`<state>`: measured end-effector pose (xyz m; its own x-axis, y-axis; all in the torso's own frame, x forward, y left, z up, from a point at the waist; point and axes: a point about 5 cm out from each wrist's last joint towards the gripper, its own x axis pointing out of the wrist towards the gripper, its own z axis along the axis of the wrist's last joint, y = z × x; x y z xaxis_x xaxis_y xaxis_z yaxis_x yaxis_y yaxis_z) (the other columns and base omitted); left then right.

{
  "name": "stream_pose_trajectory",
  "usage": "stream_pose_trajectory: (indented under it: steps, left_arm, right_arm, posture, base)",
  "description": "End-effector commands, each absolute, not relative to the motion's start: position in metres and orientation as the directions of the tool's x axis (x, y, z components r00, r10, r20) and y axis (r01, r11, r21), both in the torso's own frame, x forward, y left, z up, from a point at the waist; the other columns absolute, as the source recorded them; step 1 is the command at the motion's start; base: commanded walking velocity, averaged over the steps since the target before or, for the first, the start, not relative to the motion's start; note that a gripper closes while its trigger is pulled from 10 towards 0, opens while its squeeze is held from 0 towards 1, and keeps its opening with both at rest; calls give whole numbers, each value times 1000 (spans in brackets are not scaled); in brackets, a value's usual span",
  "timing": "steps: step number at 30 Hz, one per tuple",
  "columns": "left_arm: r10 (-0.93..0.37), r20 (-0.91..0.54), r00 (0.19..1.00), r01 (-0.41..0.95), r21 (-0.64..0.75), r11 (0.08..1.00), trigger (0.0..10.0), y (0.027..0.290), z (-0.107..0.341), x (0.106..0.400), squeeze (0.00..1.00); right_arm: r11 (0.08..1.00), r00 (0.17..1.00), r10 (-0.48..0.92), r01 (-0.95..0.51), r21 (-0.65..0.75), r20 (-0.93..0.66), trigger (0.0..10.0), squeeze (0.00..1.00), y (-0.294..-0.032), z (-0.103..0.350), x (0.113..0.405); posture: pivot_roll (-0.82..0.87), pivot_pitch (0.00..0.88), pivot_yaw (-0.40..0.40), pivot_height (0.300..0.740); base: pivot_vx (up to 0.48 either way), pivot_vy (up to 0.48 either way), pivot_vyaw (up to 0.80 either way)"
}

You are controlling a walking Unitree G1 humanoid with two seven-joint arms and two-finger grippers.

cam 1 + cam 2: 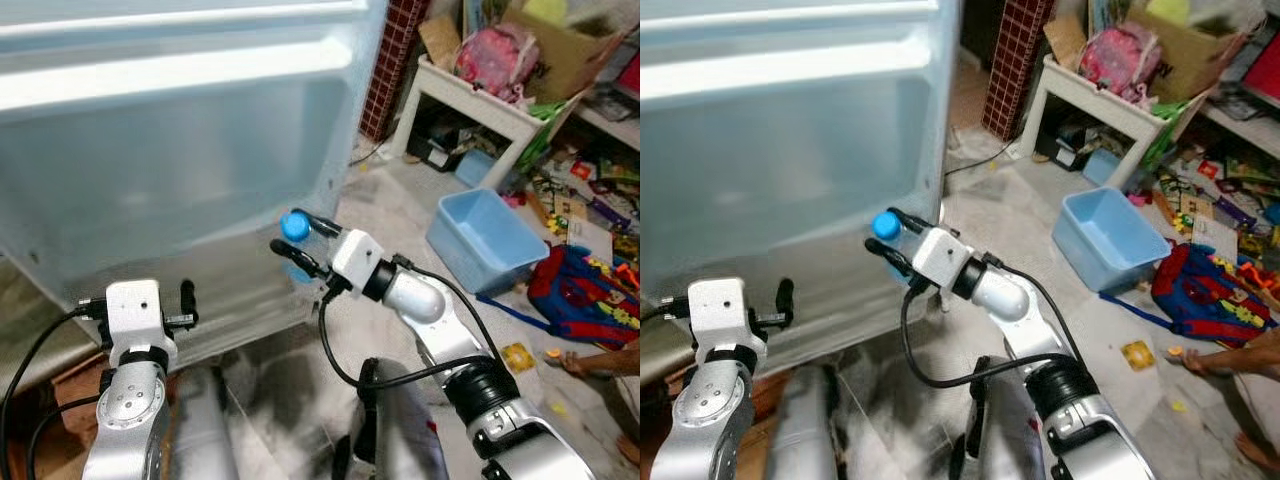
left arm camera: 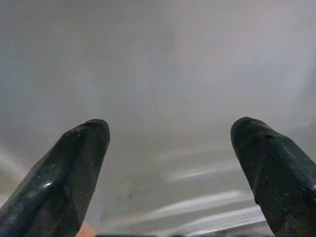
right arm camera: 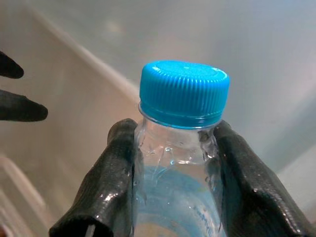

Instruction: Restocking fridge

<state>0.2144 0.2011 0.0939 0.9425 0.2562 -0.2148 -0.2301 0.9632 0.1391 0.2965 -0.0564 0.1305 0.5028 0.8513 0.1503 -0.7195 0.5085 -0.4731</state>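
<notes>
Left eye view had the fridge (image 1: 150, 150) as the big landmark, the pale inner side of its open door taking up most of the scene. Going left to right: the left gripper (image 1: 186, 300) sat low in front of the fridge, fingers spread wide apart with nothing between them, and its wrist camera just stared at blank panel. To the right of it, up close to the fridge's right edge, the right gripper (image 1: 298, 243) had its two fingers clamped tight around a clear water bottle (image 3: 175, 197), pinching it just under the blue cap (image 1: 294, 225). The bottle's long axis ran across the fingers, cap end pointing up. So the bottle was already in the right arm's hold, and I'd guess the free left arm, which was nearer the panel, would need to deal with the door. Further right of the fridge sat a blue bin (image 1: 485, 240) on the cluttered floor.
</notes>
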Motion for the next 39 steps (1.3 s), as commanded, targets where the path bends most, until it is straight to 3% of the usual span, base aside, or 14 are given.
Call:
stream_pose_trajectory:
  steps: [1, 5, 12, 21, 26, 39]
  left_arm:
    - [261, -228, 938, -232, 146, 962, 10000, 201, 92, 214, 0]
    - [260, -245, 934, -228, 150, 962, 10000, 201, 91, 214, 0]
    - [227, -333, 915, -191, 139, 972, 10000, 198, 83, 205, 0]
    - [194, -347, 918, -150, 150, 977, 10000, 190, 86, 195, 0]
    - [140, -363, 921, -86, 161, 983, 10000, 186, 87, 189, 0]
    - [103, -353, 930, -43, 174, 984, 10000, 182, 93, 183, 0]
  right_arm:
    - [513, 488, 852, -711, -481, 187, 10000, 0, -58, 140, 297]
    - [486, 462, 869, -725, -489, 178, 10000, 0, -55, 140, 293]
    - [437, 404, 897, -750, -497, 180, 10000, 0, -42, 138, 288]
    - [399, 356, 916, -741, -541, 187, 10000, 0, -28, 145, 290]
    - [443, 459, 878, -674, -590, 135, 10000, 0, -42, 135, 308]
    - [451, 637, 769, -590, -670, -43, 10000, 0, -61, 95, 322]
  posture:
    - [104, 62, -95, 517]
    - [103, 68, -95, 517]
    - [128, 93, -109, 517]
    - [150, 121, -130, 517]
    - [171, 139, -139, 517]
    - [194, 165, -136, 517]
  base:
    - [0, 0, 0]
    - [0, 0, 0]
    - [0, 0, 800]
    - [0, 0, 598]
    - [0, 0, 0]
    - [0, 0, 0]
